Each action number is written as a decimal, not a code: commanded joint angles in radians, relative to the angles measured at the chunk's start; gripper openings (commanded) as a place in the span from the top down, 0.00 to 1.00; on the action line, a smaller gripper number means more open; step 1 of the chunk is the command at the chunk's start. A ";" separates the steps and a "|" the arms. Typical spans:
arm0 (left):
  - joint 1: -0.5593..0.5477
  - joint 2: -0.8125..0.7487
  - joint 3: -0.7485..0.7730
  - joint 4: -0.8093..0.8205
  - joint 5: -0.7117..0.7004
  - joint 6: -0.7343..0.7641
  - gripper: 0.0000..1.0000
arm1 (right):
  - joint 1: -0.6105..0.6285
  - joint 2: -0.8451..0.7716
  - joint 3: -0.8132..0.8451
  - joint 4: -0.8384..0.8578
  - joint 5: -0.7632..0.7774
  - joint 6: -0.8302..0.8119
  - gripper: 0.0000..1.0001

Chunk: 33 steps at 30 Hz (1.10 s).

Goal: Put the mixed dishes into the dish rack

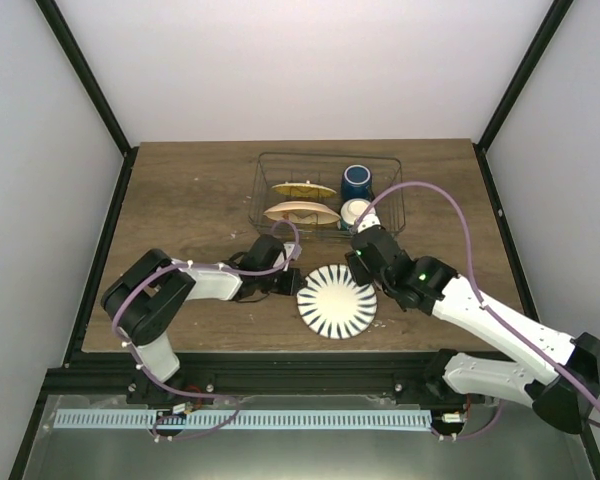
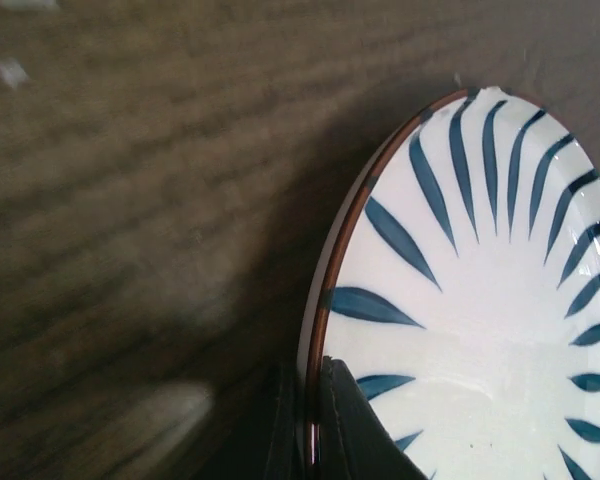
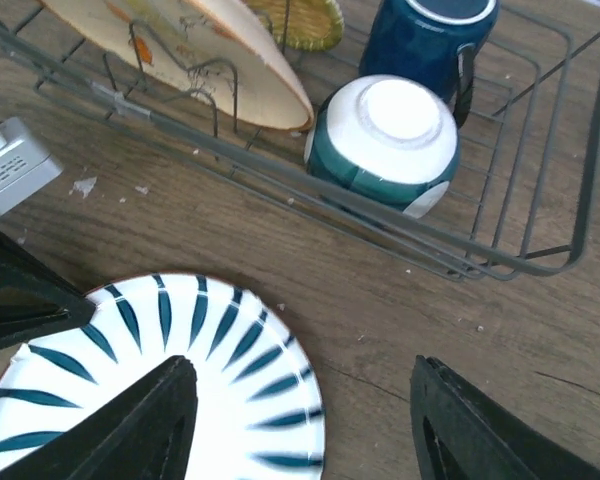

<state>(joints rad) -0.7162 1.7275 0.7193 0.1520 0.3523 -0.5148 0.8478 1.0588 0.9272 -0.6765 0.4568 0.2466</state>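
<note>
1. The rack (image 1: 326, 156) sits at the far middle of the worktop (image 1: 190, 190) and already has four things in it. The yellow plate (image 1: 303, 189) and the cream plate (image 1: 302, 212) stand on edge in the left half. The mug (image 1: 356, 181) is at the far right, and the bowl (image 1: 356, 210) is upside down just in front of it.
2. One dish is left out: the striped plate (image 1: 337, 300). It's on the worktop just on the near side of the rack, between the two arms.
3. The left pincer (image 1: 288, 283) is clamped on that plate's left rim. Its wrist view shows the brown edge pinched between the two dark fingers (image 2: 355, 430). I can't tell if that side is off the wood yet.
4. The right pincer (image 1: 365, 262) hangs over the plate's far-right side with its jaws spread wide. It's holding nothing and, as far as I can see, touching nothing.
5. My read is that we're at the pick-up of the last plate, and the rest of the loading looks done.
6. The next move probably calls for these:
   - Lift the plate and tip it up on edge.
   - Clear the rack's near wire wall.
   - Lower it into a free slot by the cream plate.
7. It's a thin one-sided rim grip, so the plate could swing or slip. The open right pincer looks well placed to steady the other side.
</note>
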 commanded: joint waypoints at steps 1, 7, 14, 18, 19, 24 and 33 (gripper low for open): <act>-0.011 0.045 -0.029 -0.021 0.039 0.021 1.00 | 0.010 0.011 -0.021 -0.017 -0.066 0.070 0.36; -0.006 0.009 -0.073 0.041 0.080 -0.002 1.00 | 0.010 0.002 -0.067 0.045 -0.183 0.141 0.19; 0.071 -0.156 -0.183 0.057 0.111 -0.025 1.00 | -0.033 -0.009 -0.093 0.077 -0.272 0.185 0.05; 0.144 -0.334 -0.237 -0.027 0.087 0.000 1.00 | -0.087 -0.004 -0.135 0.136 -0.375 0.187 0.04; 0.156 -0.381 -0.245 -0.056 0.074 0.007 1.00 | -0.095 0.001 -0.145 0.150 -0.397 0.188 0.04; 0.198 -0.575 -0.261 -0.157 0.049 0.018 1.00 | -0.122 0.055 -0.186 0.243 -0.512 0.196 0.03; 0.216 -0.765 -0.238 -0.265 0.056 0.005 1.00 | -0.147 0.111 -0.281 0.469 -0.723 0.216 0.00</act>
<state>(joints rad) -0.5034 1.0225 0.4431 -0.1246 0.3561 -0.4900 0.7124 1.1545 0.6704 -0.3511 -0.1375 0.4435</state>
